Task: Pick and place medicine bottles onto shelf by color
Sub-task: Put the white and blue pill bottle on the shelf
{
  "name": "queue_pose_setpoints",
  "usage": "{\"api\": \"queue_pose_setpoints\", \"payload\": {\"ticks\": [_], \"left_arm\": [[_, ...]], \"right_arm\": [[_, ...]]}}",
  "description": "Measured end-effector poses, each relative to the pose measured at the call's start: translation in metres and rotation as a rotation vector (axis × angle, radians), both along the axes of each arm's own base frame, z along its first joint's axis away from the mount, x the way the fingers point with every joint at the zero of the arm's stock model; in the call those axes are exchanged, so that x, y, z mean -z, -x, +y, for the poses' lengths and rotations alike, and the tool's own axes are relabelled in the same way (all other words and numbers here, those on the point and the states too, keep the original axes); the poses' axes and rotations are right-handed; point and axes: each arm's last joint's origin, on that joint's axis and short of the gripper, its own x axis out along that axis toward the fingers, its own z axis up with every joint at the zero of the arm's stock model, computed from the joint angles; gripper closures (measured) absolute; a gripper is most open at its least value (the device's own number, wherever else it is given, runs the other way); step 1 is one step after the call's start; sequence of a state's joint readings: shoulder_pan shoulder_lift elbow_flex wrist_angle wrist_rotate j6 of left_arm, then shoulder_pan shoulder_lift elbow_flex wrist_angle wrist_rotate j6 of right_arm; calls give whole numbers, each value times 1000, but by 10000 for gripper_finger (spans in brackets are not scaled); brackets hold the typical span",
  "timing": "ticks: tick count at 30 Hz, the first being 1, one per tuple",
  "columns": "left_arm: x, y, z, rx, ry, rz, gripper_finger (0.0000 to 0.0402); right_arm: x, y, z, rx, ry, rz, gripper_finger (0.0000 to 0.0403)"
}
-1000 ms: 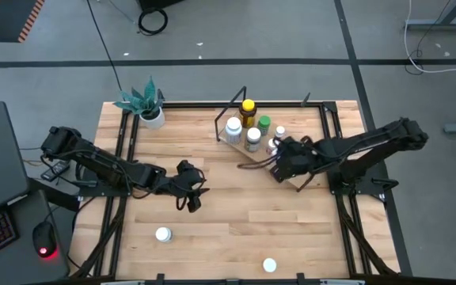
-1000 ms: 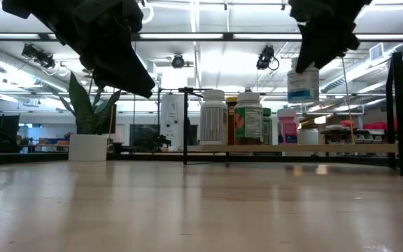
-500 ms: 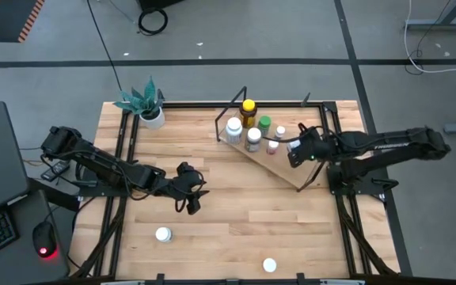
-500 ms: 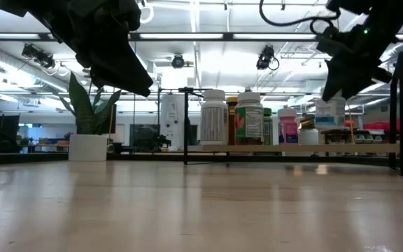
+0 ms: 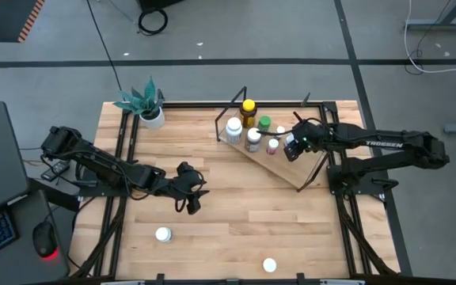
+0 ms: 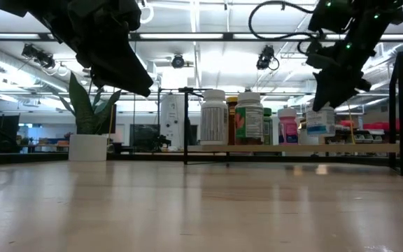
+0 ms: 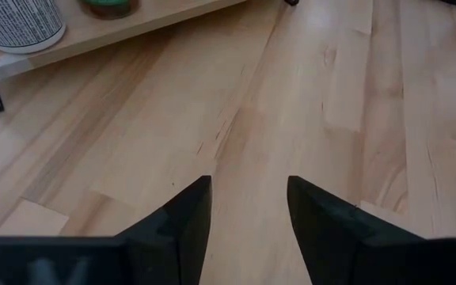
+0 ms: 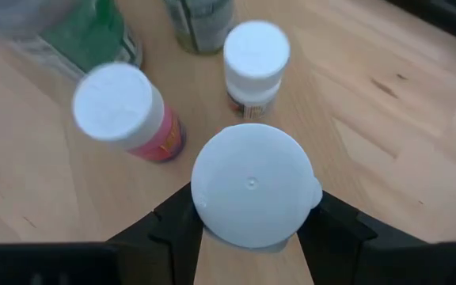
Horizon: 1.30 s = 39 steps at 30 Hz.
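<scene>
Task at a late stage. Six medicine bottles stood grouped at the far end of the shelf point(image 5: 287, 170): a white-capped bottle point(image 5: 233, 127), an amber bottle with a yellow cap point(image 5: 248, 108), a green-capped bottle point(image 5: 264, 123), a grey-capped bottle point(image 5: 253, 136), a pinkish bottle point(image 5: 272, 146) and a small white-capped bottle point(image 5: 280, 131). The right pincer point(image 5: 290, 147) was over the shelf just beside this group, clenched on another white-capped bottle point(image 8: 250, 188); the low view showed that bottle point(image 6: 320, 120) hanging close above the board, apparently not yet set down (contact with the board could not be confirmed). In the right wrist view its cap lay near the pinkish bottle point(image 8: 129, 115) and the small white-capped one point(image 8: 253, 67).

Two white-capped bottles remained on the desk point(image 5: 212, 222), well apart from the shelf: one point(image 5: 162, 234) toward the near left, one point(image 5: 269, 265) at the near edge. The left pincer point(image 5: 190, 198) hung over the middle of the desk, fingers point(image 7: 176, 226) parted and holding nothing.

Judged remaining: releasing the carried bottle, then fetching the last two. Whether the grouping followed colour could not be settled from these views.
</scene>
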<state>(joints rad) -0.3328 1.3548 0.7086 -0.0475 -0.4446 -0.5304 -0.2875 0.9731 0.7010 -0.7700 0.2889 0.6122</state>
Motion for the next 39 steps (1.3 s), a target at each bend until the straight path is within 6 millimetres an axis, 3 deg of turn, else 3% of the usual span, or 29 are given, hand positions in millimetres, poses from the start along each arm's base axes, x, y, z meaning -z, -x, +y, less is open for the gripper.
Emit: {"api": "queue_pose_setpoints", "payload": {"ticks": [17,33,39], "left_arm": [[0,0,0,2,0,1,228],[0,0,-1,-1,6,0,228],[0,0,-1,-1,6,0,230]], "right_arm": [[13,-7,-19,23,-41,67,211],[14,0,-22,86,-73,81,136],[-5,-2,-21,52,-81,10,103]]}}
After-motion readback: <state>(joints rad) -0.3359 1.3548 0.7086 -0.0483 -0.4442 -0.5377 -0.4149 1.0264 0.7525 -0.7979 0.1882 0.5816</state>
